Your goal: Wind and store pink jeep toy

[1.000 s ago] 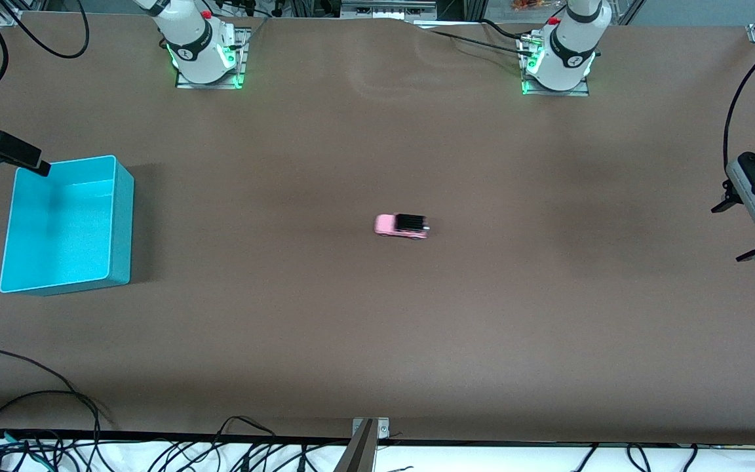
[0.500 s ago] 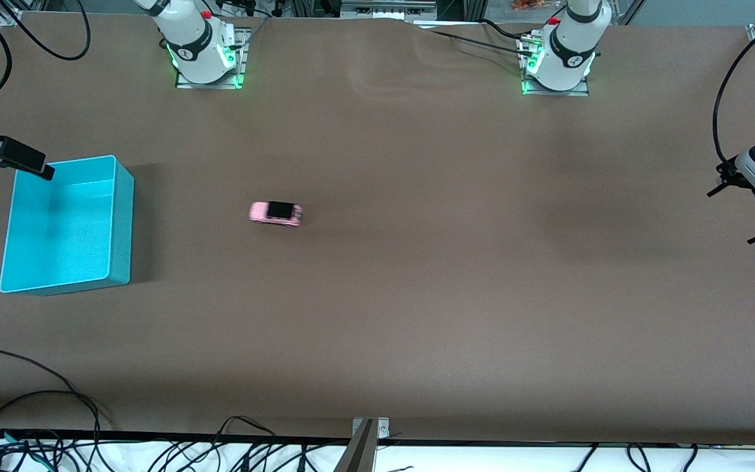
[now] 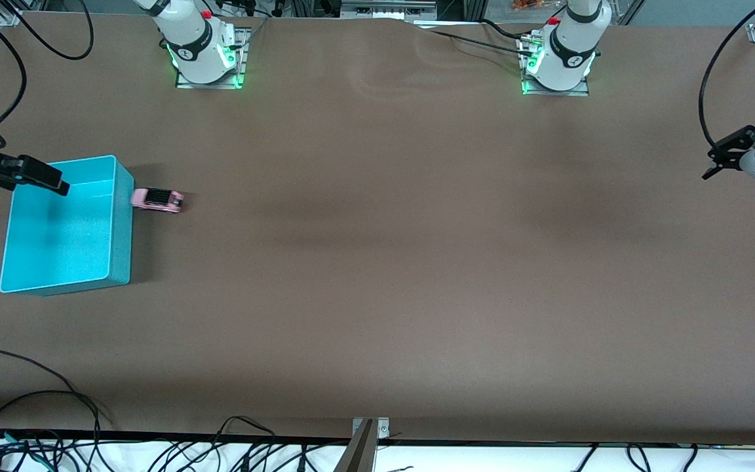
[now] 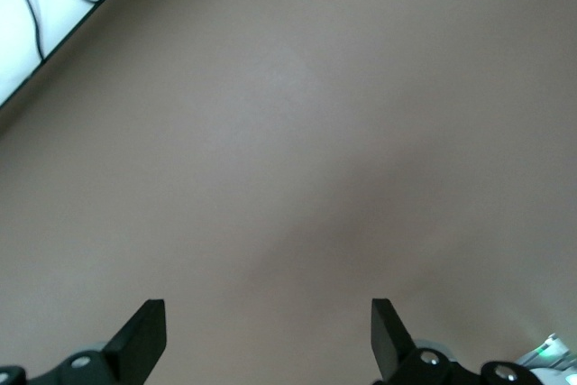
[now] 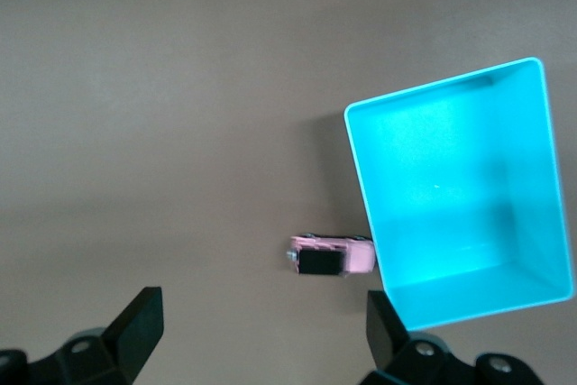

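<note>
Table (image 3: 417, 295): bin (image 3: 122, 223), pink jeep toy (image 3: 158, 199)

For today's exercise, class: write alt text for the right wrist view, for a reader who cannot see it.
A tiny pink toy car sits on a brown table, its nose against the outside wall of an open teal bin that holds nothing. The right claw hangs open above the table beside them, holding nothing.
</note>
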`<state>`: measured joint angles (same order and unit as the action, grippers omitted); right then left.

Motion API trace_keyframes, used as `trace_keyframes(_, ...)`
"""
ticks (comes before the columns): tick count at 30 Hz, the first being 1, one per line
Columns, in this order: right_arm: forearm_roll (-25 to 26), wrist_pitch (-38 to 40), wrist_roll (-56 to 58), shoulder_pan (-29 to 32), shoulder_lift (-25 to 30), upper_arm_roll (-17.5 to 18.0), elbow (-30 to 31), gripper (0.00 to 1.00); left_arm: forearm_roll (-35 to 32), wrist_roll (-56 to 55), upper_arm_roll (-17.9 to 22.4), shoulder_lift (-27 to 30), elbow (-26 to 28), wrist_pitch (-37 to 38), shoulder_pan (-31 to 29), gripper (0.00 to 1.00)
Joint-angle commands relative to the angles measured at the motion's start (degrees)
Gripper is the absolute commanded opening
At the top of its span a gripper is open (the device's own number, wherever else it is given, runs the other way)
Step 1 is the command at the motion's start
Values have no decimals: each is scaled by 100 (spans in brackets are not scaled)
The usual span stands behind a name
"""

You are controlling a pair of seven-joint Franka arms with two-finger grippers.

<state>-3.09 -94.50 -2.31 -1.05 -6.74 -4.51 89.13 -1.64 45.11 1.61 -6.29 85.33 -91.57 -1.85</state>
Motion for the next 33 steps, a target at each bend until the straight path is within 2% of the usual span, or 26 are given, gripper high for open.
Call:
trace_keyframes(1,-104,-533,29,0,348,64,833,100,-231,-828,-196,66,-218,323,9,100)
trace_keyframes(8,-95,-858,20,-9,410,345,1378,100,-187,-1900,-354,67,-271,728,9,100)
trace_keyframes(16,-25,-2299,152,0,1042,565,3083,100,-99,-2498,-407,75,-464,965,9,100)
trace_keyframes(23,-25,-2994,1074,0,1411,574,4058,100,208,-3035,-381,93,-570,1124,-9,100)
trace_keyframes(28,-16,-3266,1662,-9,1482,627,4498,100,463,-3306,-363,163,-579,1264,-18,100)
trace_keyframes(33,-25,-4337,2586,0,1552,645,5288,100,498,-3562,-381,251,-587,1335,-18,100)
